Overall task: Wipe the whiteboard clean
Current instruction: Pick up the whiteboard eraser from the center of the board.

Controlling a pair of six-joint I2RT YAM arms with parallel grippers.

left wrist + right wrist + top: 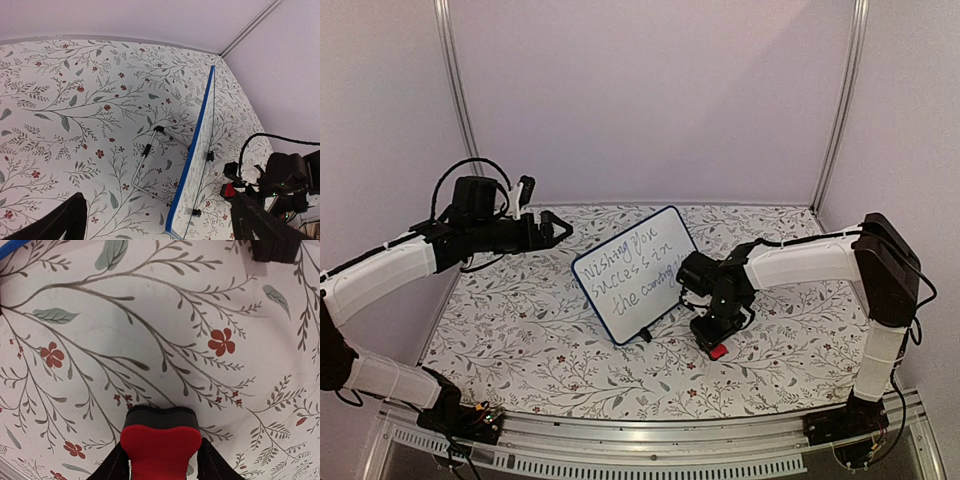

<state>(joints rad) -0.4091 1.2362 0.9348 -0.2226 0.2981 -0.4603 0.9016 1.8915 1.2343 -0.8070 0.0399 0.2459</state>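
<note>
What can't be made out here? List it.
- Whiteboard text: last line's end, top view, covered by the right arm.
- Its written face: left wrist view, seen from behind, nearly edge-on.
- Red block: right wrist view, bottom edge cuts its near end; top view, mostly under the right gripper.

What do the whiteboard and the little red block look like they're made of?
Whiteboard: smooth white face carrying marker writing, likely coated board; thin blue frame, probably plastic. Wire stand behind it: grey bent rod, seemingly metal. Red block: matte, rounded, probably moulded plastic; its dark layer looks like felt, uncertain.
</note>
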